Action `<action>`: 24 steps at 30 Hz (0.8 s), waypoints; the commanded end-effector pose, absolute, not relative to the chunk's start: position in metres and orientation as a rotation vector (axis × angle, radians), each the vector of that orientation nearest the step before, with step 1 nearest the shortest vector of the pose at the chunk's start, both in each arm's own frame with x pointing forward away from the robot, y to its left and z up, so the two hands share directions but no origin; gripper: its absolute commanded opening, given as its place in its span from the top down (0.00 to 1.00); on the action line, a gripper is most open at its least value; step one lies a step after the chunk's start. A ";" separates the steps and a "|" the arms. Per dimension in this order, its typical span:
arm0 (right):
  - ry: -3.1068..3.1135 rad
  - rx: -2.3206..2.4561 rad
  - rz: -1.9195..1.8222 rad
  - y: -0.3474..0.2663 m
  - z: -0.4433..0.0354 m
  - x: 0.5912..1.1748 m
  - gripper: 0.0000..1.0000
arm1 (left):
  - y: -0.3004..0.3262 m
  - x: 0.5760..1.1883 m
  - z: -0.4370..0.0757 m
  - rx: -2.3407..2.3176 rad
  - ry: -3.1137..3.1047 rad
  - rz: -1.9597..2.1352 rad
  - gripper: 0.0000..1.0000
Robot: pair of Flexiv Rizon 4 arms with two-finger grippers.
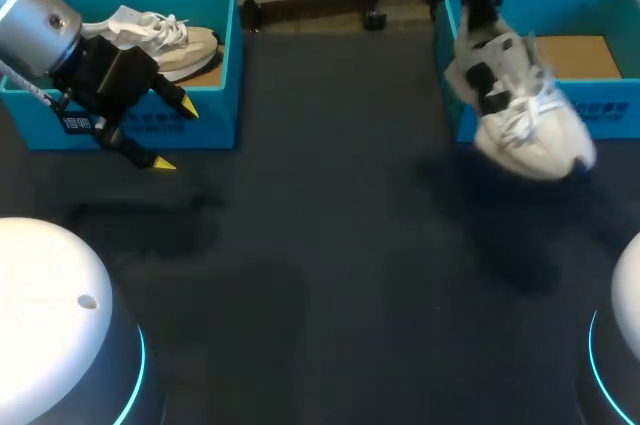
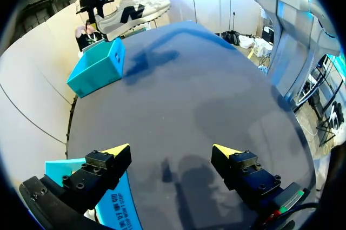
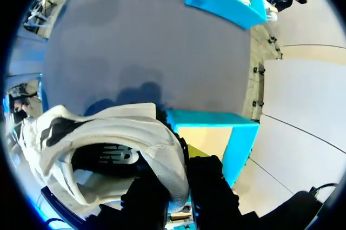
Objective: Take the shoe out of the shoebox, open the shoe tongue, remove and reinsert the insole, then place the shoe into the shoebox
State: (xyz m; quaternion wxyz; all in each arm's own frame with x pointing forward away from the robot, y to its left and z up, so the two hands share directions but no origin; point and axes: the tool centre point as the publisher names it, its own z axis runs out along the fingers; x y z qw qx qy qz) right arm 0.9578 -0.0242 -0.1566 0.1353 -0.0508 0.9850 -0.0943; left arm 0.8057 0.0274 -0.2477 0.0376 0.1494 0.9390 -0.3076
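A dark table (image 1: 330,245) carries two blue boxes at its far corners. The right box (image 1: 610,110) shows a bare cardboard floor. The left box (image 1: 215,115) holds a second shoe (image 1: 185,45), white with loose laces, lying on its side.

The shoe (image 1: 530,130) is white with dark side panels. It hangs in the air over the right box's front left corner, clear of the table, heel up and toe tilted down toward the right edge of the table. From the left wrist, the shoe (image 2: 132,13) hangs above the right box (image 2: 97,67).

The right gripper (image 3: 181,186) has the shoe (image 3: 108,132) by its heel collar, one finger inside the opening and one outside, both pressed to the rim.

The left gripper (image 1: 175,137) hovers just before the left box's front wall, spread wide with nothing between its yellow tips, as the left wrist view also shows (image 2: 170,154).
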 end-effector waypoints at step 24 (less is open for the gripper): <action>2.842 -0.101 -0.230 -0.108 -0.161 0.991 1.00 | 0.028 0.805 -0.248 0.458 2.882 -0.940 0.00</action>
